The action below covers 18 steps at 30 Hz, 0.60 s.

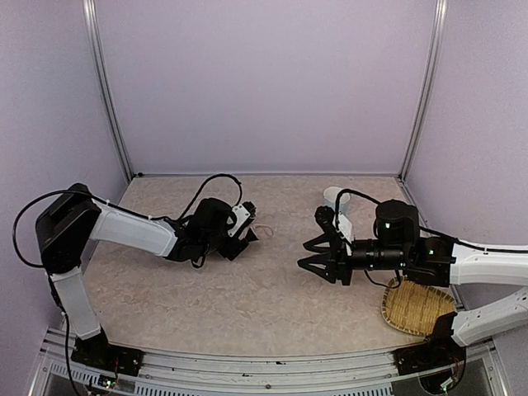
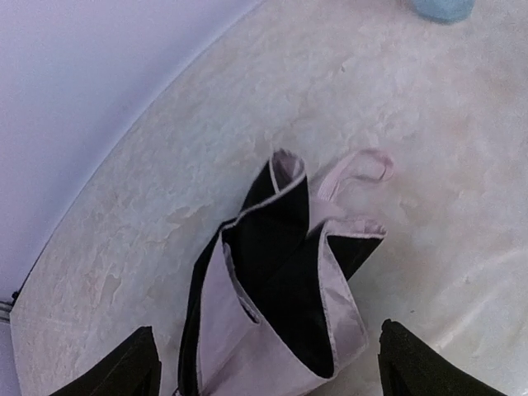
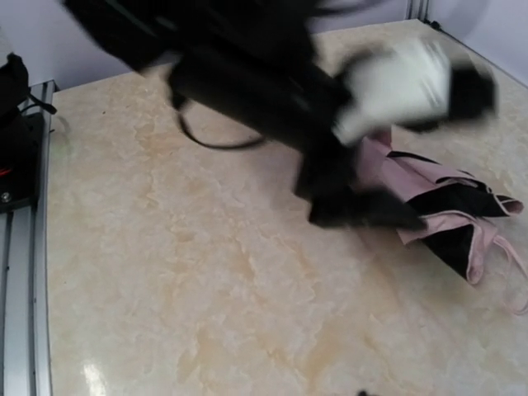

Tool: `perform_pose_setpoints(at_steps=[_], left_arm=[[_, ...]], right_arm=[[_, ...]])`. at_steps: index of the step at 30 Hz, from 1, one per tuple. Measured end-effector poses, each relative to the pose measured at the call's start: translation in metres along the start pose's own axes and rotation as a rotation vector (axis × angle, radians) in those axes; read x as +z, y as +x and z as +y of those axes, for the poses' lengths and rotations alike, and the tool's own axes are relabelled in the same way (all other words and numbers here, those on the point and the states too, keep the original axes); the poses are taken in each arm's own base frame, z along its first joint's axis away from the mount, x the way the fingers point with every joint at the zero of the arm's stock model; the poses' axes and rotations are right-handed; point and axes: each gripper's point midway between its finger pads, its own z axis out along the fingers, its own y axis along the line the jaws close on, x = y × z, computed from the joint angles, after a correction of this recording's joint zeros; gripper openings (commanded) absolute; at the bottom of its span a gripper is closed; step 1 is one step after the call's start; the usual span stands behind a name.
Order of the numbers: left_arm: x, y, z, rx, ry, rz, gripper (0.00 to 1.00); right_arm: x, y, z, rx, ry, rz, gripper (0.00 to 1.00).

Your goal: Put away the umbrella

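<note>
Woven tray [image 1: 417, 309] sits well apart from the pink umbrella [image 2: 272, 285].

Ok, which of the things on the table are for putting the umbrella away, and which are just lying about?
For the job:
- umbrella
- left gripper, open, pointed at it

Lying about:
- cup
- tray

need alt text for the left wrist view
A collapsed pale pink umbrella with black lining lies on a marbled table, between the open fingers of the left gripper. Its strap loops away; a light-blue cup peeks in at the top edge.
</note>
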Motion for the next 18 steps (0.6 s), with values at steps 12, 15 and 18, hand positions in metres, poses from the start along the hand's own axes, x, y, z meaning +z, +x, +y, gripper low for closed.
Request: perform_pose_setpoints(at_steps=[12,15,18], left_arm=[[0.078,0.051,0.021,0.071,0.09,0.277,0.69],[0.085,0.055,0.032,-0.017,0.131,0.29,0.61],[0.087,0.056,0.04,-0.114,0.187,0.287,0.55]], right_arm=[[-0.005,0.005,0.002,-0.005,-0.003,0.007,0.48],[-0.008,0.006,0.002,-0.005,-0.001,0.006,0.48],[-0.009,0.006,0.002,-0.007,0.0,0.006,0.48]])
